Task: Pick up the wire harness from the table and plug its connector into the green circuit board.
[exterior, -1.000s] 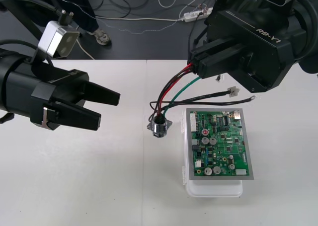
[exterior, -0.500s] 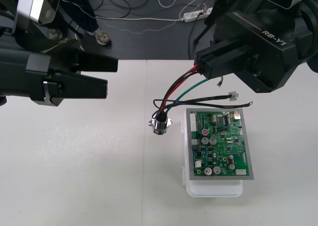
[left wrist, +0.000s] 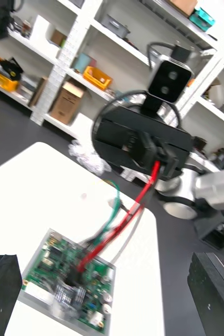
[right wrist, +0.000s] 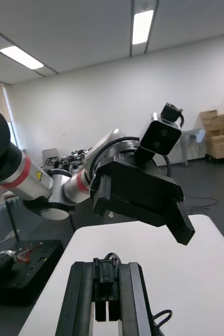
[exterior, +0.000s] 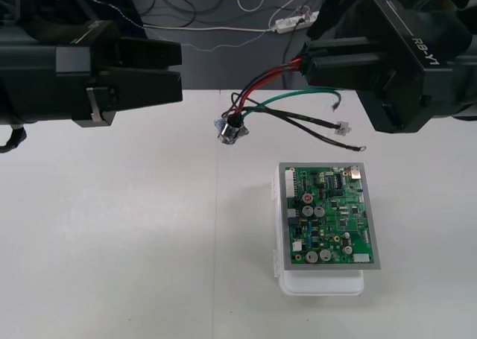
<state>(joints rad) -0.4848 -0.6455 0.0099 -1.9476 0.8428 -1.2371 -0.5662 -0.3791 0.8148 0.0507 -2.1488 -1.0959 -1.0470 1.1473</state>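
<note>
Closest to the robot, the green circuit board (exterior: 328, 216) sits flat on its white plastic base (exterior: 320, 283), right of the middle of the plain light table (exterior: 112, 242). Nothing is plugged into it, and no gripper is over it. There is bare table to the left of the board and in front of it.

Further out, the small wire harness of thin red, black and green wires (exterior: 291, 94) is up in the air. Its round metal flanged socket (exterior: 230, 129) dangles at the low end, beyond the board's far left corner. Two loose black leads trail off above the board's far edge.

Near the table's far edge, the right gripper (exterior: 304, 62) reaches in level from the right, its black fingers pointing toward the left arm. They are pressed together on the harness's upper end, and the wrist view shows a small black piece pinched between them. The wires sweep out from the tips and down to the socket.

Facing it from the left, the left gripper (exterior: 179, 69) is also level, with its fingers (left wrist: 4, 294) spread wide and holding nothing. An open gap separates the two grippers, and the socket hangs below that gap, just beside the left gripper's tips.
</note>
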